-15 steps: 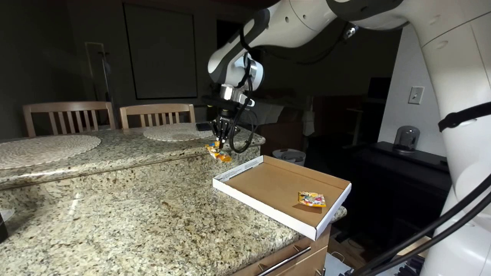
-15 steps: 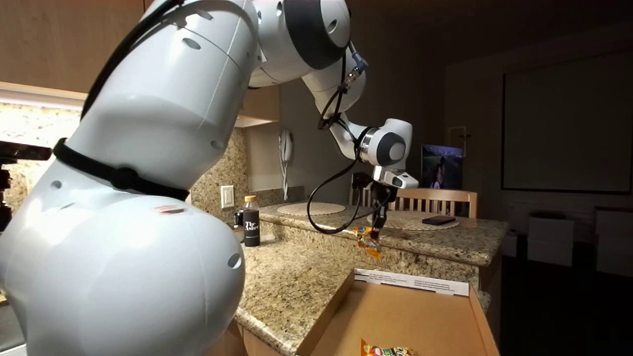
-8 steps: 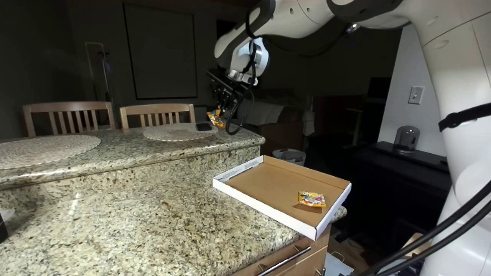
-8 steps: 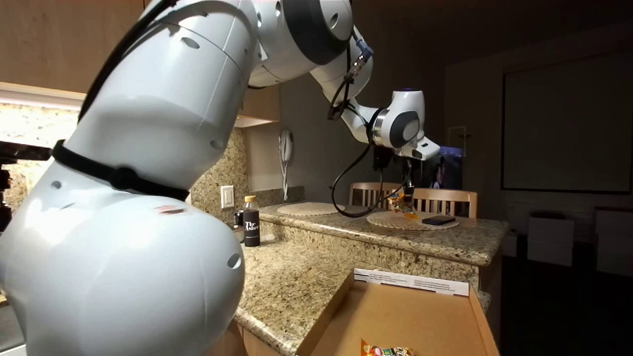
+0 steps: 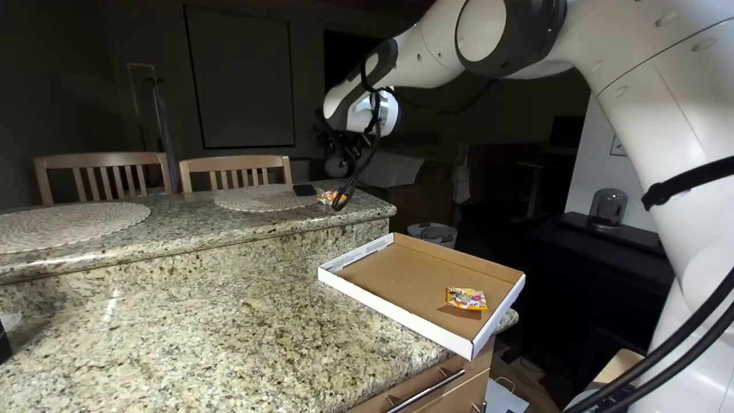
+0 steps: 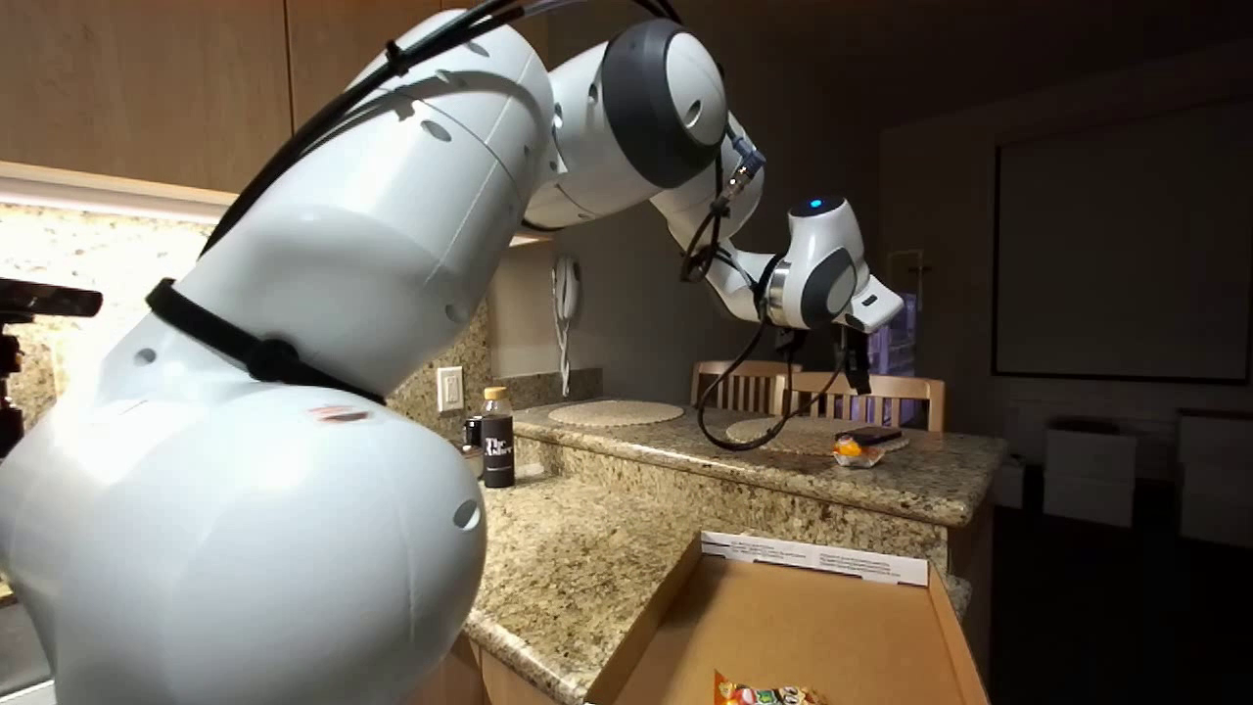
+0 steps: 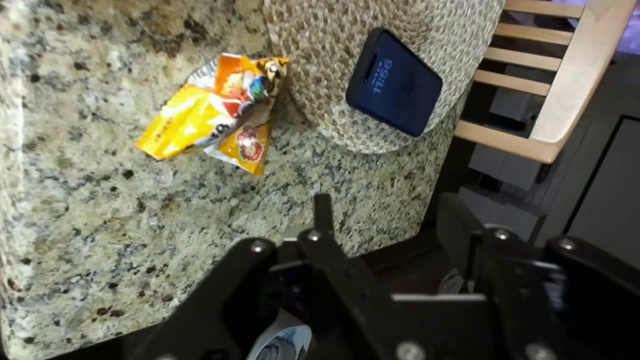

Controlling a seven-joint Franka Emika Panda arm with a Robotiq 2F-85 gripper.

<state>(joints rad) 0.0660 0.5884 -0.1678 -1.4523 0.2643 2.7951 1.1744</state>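
The fingers (image 7: 323, 216) are spaced well apart, with nothing gripped between them, and are held clear above the bench (image 7: 100, 215). A crumpled packet (image 7: 197, 120), yellow and orange with printed figures, is laid on the raised level of the bench, apart from the fingers. One corner of the packet is located at the edge of a woven mat (image 7: 320, 65); whether contact is made there cannot be told. A phone (image 7: 395, 85) is placed on the same mat, close to its edge, with the screen facing up and a clock displayed. A wooden chair (image 7: 575, 85) is located beyond the mat. On the lower level of the bench, a shallow box (image 5: 413, 264) is set, as shown in both exterior views; its walls are white outside and its base is brown. A second packet (image 5: 466, 298), printed in similar colours, is contained in the box, near one wall. A bottle (image 6: 498, 455) with a dark sleeve is stood upright on the lower level, as seen in an exterior view.
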